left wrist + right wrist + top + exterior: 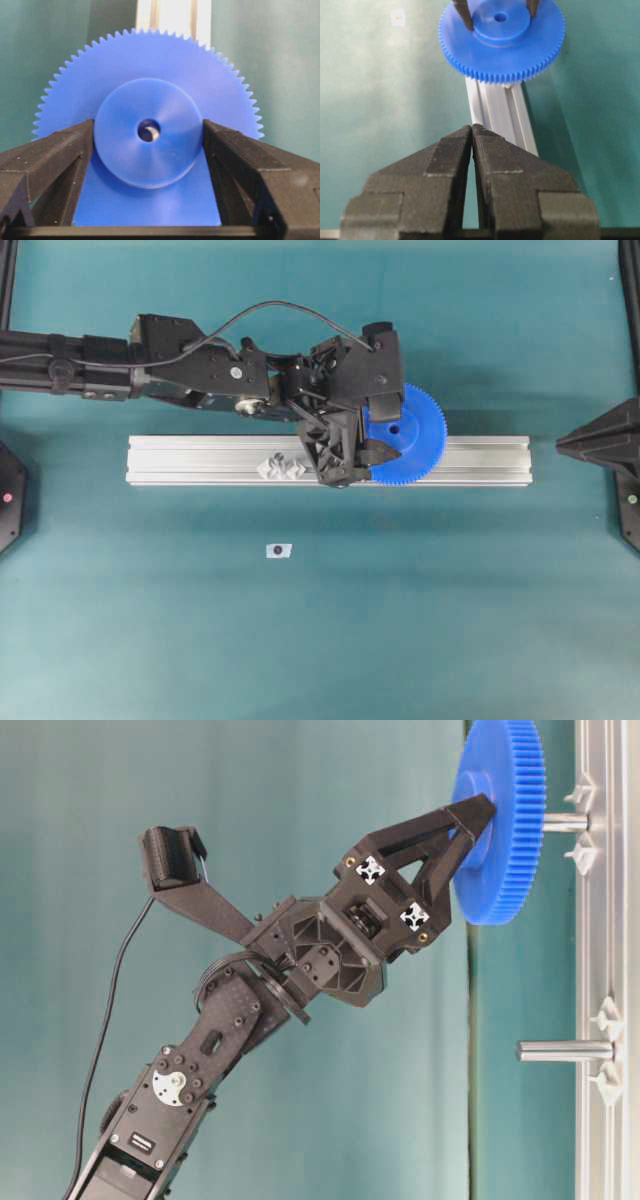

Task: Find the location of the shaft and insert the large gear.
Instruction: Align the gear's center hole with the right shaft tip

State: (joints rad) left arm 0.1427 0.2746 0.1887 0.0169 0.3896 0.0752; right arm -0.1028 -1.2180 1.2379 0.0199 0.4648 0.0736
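The large gear [415,435], a bright blue toothed disc, sits on the shaft [566,822] that sticks out of the aluminium rail [200,455]. A metal tip glints inside the gear's centre hole [149,131]. My left gripper [148,129] reaches over the rail and straddles the raised hub; it is open, the left finger [70,150] at the hub's rim and a thin gap showing at the right finger [235,155]. My right gripper [471,128] hangs shut and empty off the rail's right end, well apart from the gear [502,42].
A second bare pin [563,1050] with clear mounts [282,468] stands further left on the rail. A small white tag [279,551] with a dark dot lies on the teal table in front of the rail. Black stands sit at both table edges.
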